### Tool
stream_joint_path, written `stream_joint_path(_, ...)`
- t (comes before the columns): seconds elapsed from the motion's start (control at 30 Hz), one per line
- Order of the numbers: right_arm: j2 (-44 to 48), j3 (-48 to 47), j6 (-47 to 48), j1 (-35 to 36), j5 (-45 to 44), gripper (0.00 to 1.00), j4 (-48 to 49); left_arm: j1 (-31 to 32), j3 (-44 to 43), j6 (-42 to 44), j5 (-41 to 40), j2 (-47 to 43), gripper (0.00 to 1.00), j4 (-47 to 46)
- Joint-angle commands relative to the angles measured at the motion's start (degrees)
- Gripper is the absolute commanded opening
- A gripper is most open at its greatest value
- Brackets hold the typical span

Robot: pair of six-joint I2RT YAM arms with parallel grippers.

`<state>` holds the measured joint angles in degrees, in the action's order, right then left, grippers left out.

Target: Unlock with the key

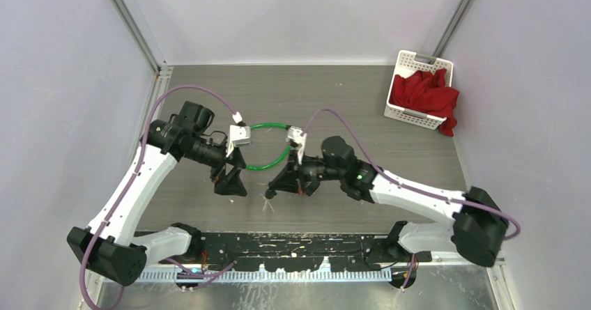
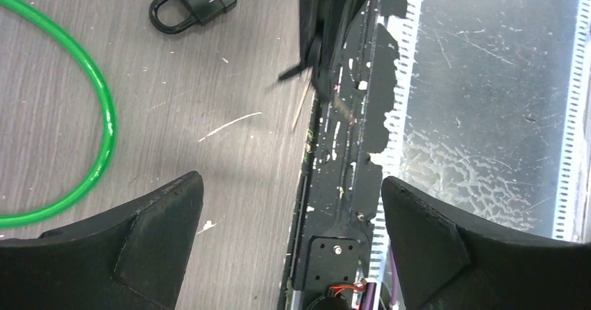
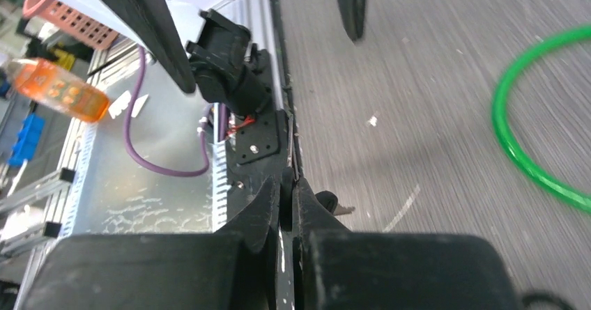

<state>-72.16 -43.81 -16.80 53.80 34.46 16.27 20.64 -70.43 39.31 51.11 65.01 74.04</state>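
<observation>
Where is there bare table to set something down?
Free: the far strip of grey wood-grain table between back wall and green cable loop, left of the white plastic basket with red cloth. Crowded: mid-table, where left pincer, right pincer, loop and black padlock cluster.
</observation>
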Motion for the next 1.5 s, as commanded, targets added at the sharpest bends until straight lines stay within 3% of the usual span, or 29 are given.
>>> stream_joint_path(0.0,11.5,7.5,-5.2,-3.5,-5.5,0.01,3.7,0.9,-2.7,1.4,-1.4,2.4,0.99,-3.9)
stream_joint_path(0.2,27.1,15.2,-8.2,-4.0,-11.5,0.01,-2.0,5.3,-1.9,2.4,-5.6,4.5,0.99,-10.2)
stream_joint_path(0.37,37.2,15.3,-9.0,-4.1,-17.6,0.01,-13.5,14.5,-3.1,4.6,-14.7,9.1,0.99,-12.2)
stream_joint_path(0.47,42.1,12.3,-10.7,-4.1,-31.0,0.01,-26.6,17.5,-4.6,9.7,-17.5,13.5,0.99,-12.4)
stream_joint_path(0.57,42.6,6.0,-16.0,-4.1,-50.1,0.01,-43.5,18.7,-6.7,13.8,-19.1,19.3,0.99,-15.1)
stream_joint_path(0.83,35.4,-7.6,-24.5,-4.3,-67.9,0.01,-63.7,25.8,-7.9,28.6,-23.3,31.3,1.00,-18.2)
stream_joint_path(1.1,29.7,-7.3,-25.8,-5.6,-67.3,0.01,-62.7,29.3,-10.3,33.5,-23.7,40.3,0.99,-28.7)
stream_joint_path(1.47,28.7,-3.4,-21.5,-15.3,-57.8,0.01,-58.1,30.5,-10.1,38.5,-20.9,47.0,0.99,-30.9)
